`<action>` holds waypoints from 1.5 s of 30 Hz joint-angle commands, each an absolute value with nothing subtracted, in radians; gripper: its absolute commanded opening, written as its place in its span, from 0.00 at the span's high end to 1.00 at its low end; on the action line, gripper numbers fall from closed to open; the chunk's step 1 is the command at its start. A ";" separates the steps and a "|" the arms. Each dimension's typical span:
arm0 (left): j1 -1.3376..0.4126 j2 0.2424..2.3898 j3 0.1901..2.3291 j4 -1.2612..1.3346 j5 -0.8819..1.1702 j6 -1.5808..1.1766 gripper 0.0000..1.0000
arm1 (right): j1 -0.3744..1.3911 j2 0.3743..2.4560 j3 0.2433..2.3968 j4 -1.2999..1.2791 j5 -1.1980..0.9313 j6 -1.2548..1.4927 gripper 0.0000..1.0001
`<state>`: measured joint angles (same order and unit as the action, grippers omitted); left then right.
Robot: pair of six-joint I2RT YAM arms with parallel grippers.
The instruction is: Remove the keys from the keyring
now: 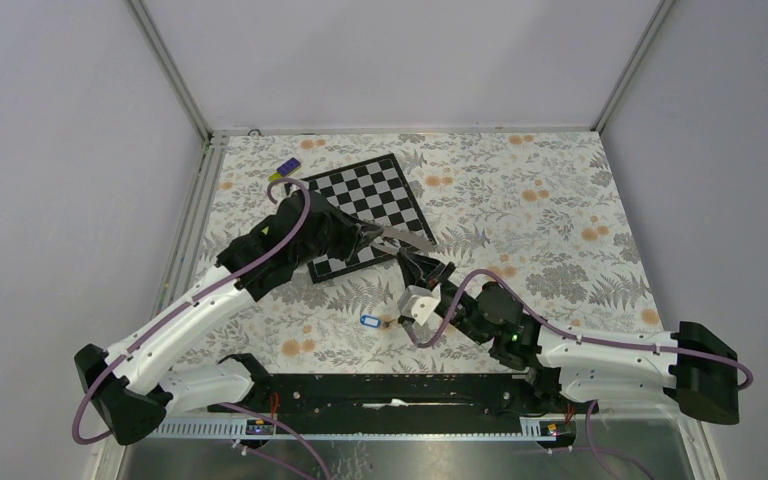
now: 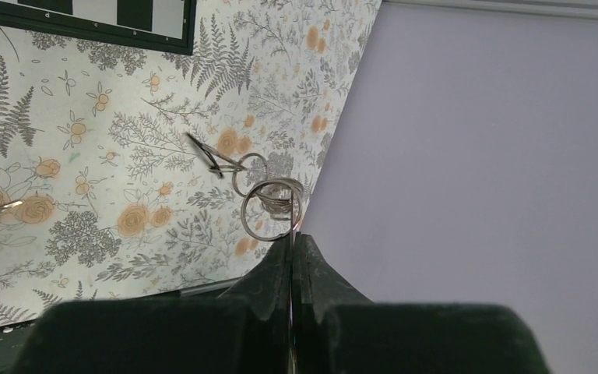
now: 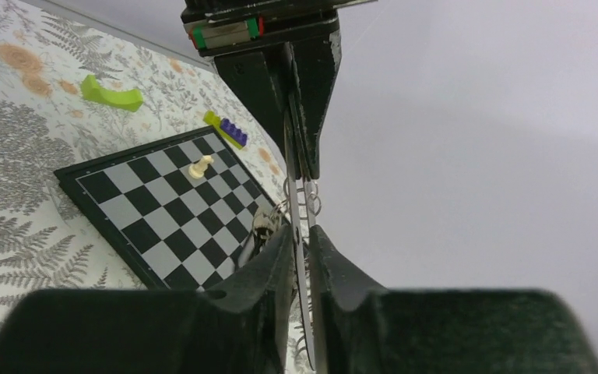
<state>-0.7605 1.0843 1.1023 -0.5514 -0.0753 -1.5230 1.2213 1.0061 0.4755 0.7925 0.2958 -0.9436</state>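
Left wrist view: left end effector (image 2: 290, 248) clenched on the keyring (image 2: 271, 209), its rings held clear of the bench (image 2: 86, 93) just past the fingertips, one dark key (image 2: 204, 153) dangling beyond them, likely a steadying hold. Right end effector (image 3: 302, 248) faces it, jaws drawn close either side of a thin metal edge — whether they bite yet, cannot tell. Blue tag (image 1: 370, 321) lies on the bench beside the right end effector.

Shiny metal keyring (image 2: 276, 193) and keys (image 1: 407, 238); matt fingers (image 2: 269, 280), probably plastic.
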 commanded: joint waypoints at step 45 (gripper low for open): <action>-0.693 0.625 0.887 -0.106 -0.173 -0.821 0.03 | 1.155 0.775 1.216 -0.485 0.321 -0.390 1.00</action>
<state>-0.6987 0.6922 0.9504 -0.3286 -0.1806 -1.1015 1.1610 0.7738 1.0885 -0.3347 0.4011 -0.4656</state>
